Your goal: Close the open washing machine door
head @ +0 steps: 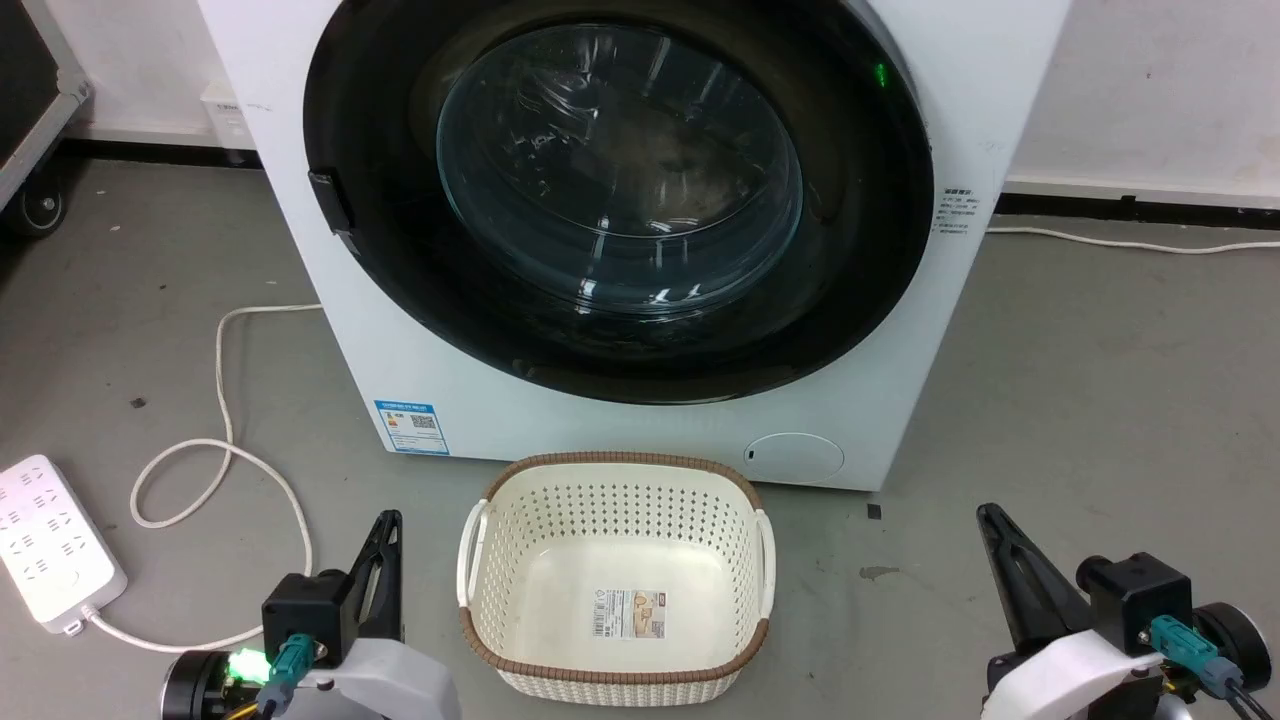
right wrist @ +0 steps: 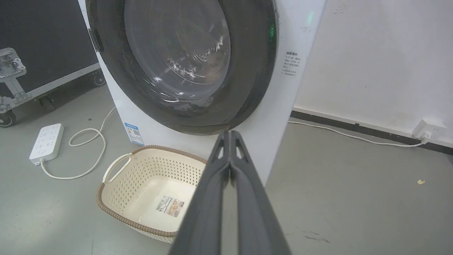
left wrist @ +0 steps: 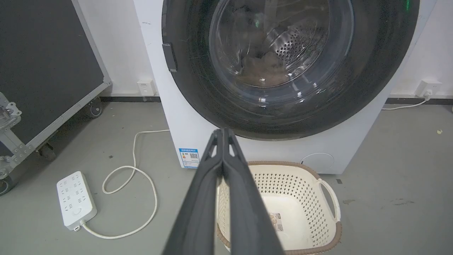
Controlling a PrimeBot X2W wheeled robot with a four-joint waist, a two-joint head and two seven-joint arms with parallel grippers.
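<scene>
The washing machine (head: 640, 430) is a white box standing straight ahead of me on the grey floor. Its door (head: 400, 260), a glossy black disc with a bulging glass window, lies flat against the machine's front, and the steel drum shows through the glass. The door (left wrist: 198, 88) has a small dark latch tab on its left edge. My left gripper (head: 388, 522) is low at the lower left, shut with nothing in it, well short of the machine. My right gripper (head: 990, 515) is at the lower right, also shut and holding nothing. In the wrist views the left gripper (left wrist: 223, 131) and the right gripper (right wrist: 230, 132) have their fingers pressed together.
A cream perforated basket (head: 620, 462) with a brown rim sits on the floor between my grippers, right before the machine. A white power strip (head: 50, 545) and its looping cord (head: 220, 400) lie at the left. A black wheeled case (left wrist: 42, 71) stands far left.
</scene>
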